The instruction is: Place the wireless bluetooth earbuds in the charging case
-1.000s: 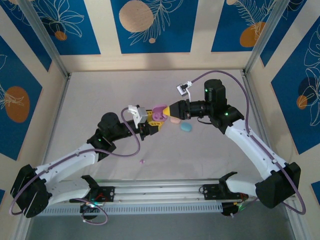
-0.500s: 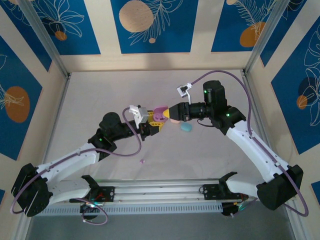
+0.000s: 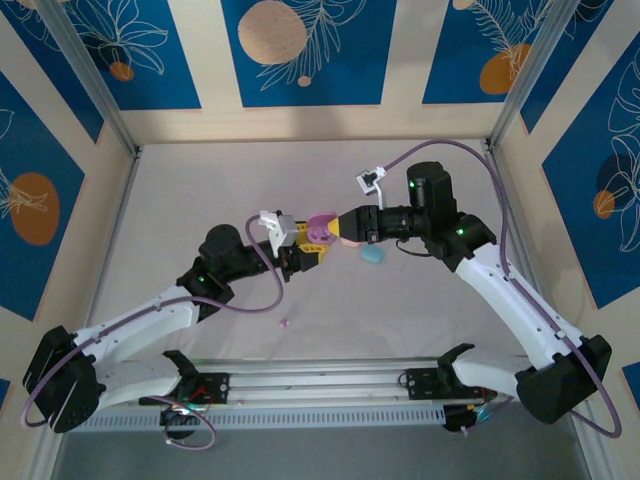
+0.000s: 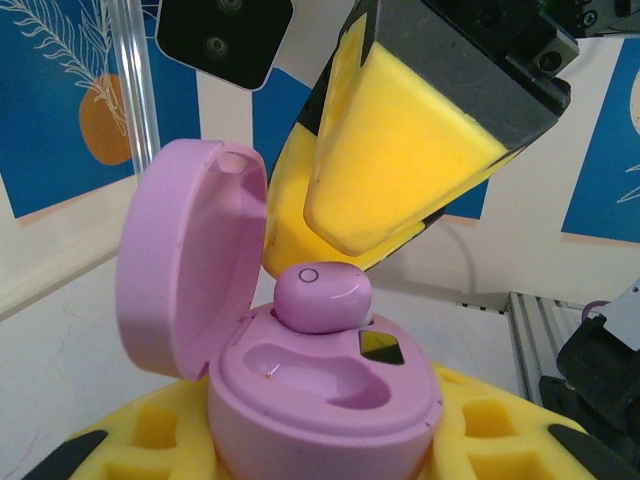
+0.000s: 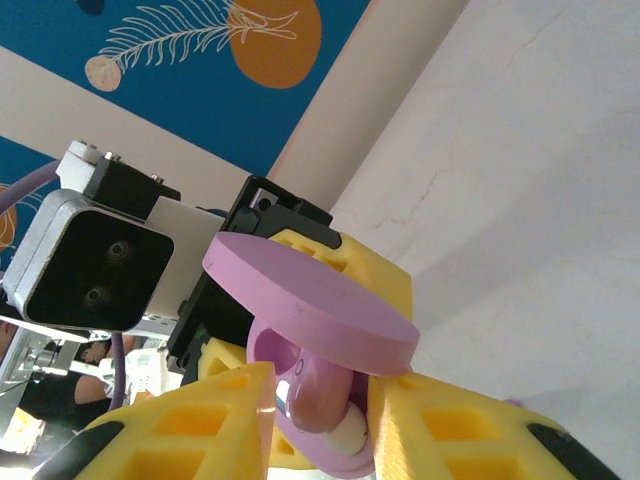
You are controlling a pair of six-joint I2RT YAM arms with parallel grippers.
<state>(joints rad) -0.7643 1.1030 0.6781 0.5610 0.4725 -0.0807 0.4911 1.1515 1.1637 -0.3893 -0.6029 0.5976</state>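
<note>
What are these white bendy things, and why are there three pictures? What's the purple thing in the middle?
They are robot arms, the left arm and the right arm, bolted at the near edge of a table. One picture looks down from a camera above. The other two come from little cameras on each wrist. The left claw grips an open purple case. The right claw has a purple earbud between its yellow fingers, right at the case's slot. Whether it is squeezing or letting go, I cannot tell. On the table lie a blue case, a pink case and a tiny purplish bud.
</note>
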